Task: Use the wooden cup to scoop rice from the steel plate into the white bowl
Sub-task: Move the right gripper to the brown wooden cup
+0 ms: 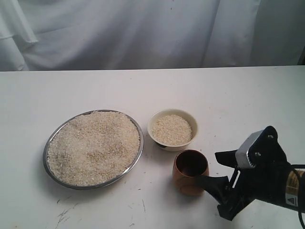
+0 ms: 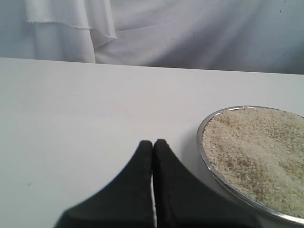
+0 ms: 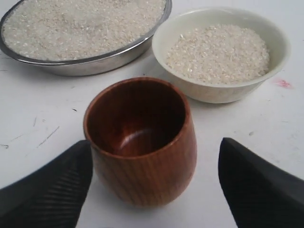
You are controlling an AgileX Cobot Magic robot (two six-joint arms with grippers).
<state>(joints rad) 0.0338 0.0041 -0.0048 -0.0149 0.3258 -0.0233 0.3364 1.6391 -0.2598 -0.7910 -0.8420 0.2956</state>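
Wooden cup [image 3: 142, 166] upright between parted fingers of right pincer [image 3: 154, 145]

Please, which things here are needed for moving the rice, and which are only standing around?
Needed: rice, steel plate, white bowl, wooden cup, right gripper (jaws open either side of the cup).
Not needed: white cloth backdrop, scuff marks on the table, left gripper (jaws shut).

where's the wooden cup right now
In the exterior view the wooden cup stands right of centre, beside the white bowl, with the right gripper open around it.
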